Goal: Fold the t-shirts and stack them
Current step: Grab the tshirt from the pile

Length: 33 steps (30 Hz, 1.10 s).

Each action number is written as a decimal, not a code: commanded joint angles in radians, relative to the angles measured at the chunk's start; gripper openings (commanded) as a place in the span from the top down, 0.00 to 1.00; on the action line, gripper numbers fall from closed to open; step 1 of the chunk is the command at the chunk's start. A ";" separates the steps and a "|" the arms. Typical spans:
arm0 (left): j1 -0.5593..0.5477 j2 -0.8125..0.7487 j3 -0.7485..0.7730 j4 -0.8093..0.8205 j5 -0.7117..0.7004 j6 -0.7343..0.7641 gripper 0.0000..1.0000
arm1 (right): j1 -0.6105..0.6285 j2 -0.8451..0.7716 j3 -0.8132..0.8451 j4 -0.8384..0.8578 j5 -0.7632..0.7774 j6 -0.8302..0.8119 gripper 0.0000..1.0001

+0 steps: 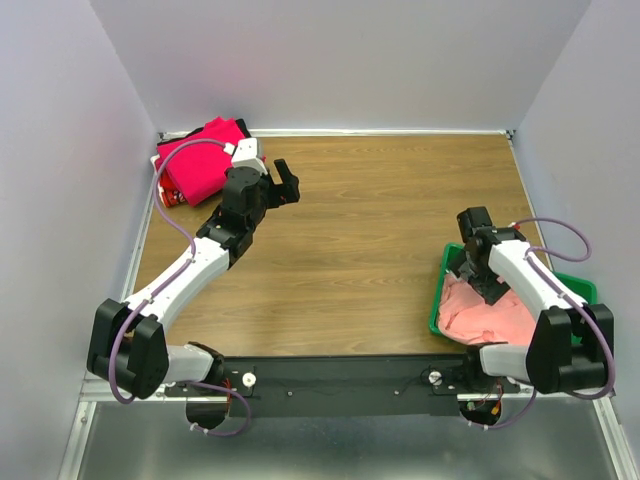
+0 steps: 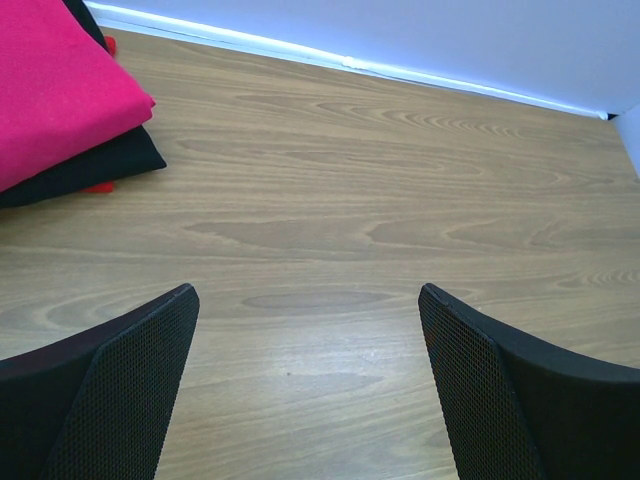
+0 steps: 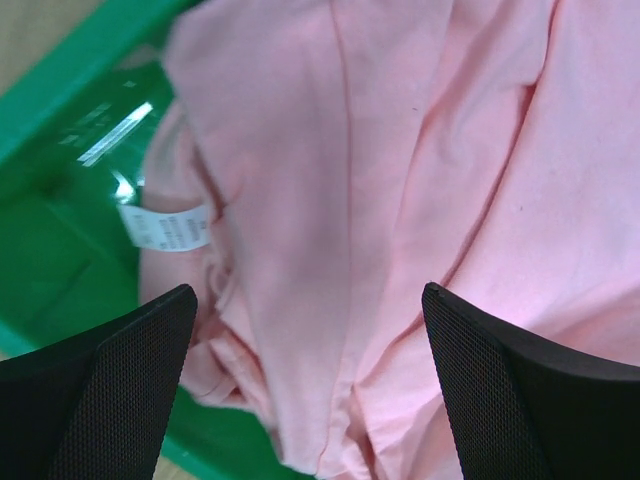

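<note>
A salmon-pink t-shirt lies crumpled in the green tray at the near right. In the right wrist view the shirt fills the frame, its white neck label at the left. My right gripper is open just above the shirt, holding nothing. A folded stack sits in the far left corner: magenta t-shirt on top, black and red beneath. In the left wrist view the magenta shirt lies on the black one. My left gripper is open and empty over bare wood, right of the stack.
The wooden table is walled by grey panels on three sides, with a white strip along the far edge. The tray's green wall shows at the upper left of the right wrist view.
</note>
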 commanded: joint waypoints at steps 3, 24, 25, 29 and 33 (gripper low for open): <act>0.005 0.007 -0.021 0.022 0.007 0.005 0.02 | -0.038 0.037 -0.070 0.074 -0.082 -0.051 0.04; 0.005 -0.001 -0.009 0.004 0.021 0.021 0.02 | -0.041 -0.141 0.415 0.037 -0.053 -0.290 1.00; 0.005 -0.001 -0.006 0.004 0.019 0.021 0.02 | -0.039 -0.144 0.453 0.062 -0.059 -0.386 0.99; 0.005 -0.004 -0.006 0.002 0.013 0.021 0.02 | -0.039 -0.172 0.603 0.279 -0.141 -0.595 1.00; 0.005 -0.016 -0.015 0.001 0.004 0.018 0.02 | -0.039 -0.129 0.724 0.468 -0.276 -0.700 1.00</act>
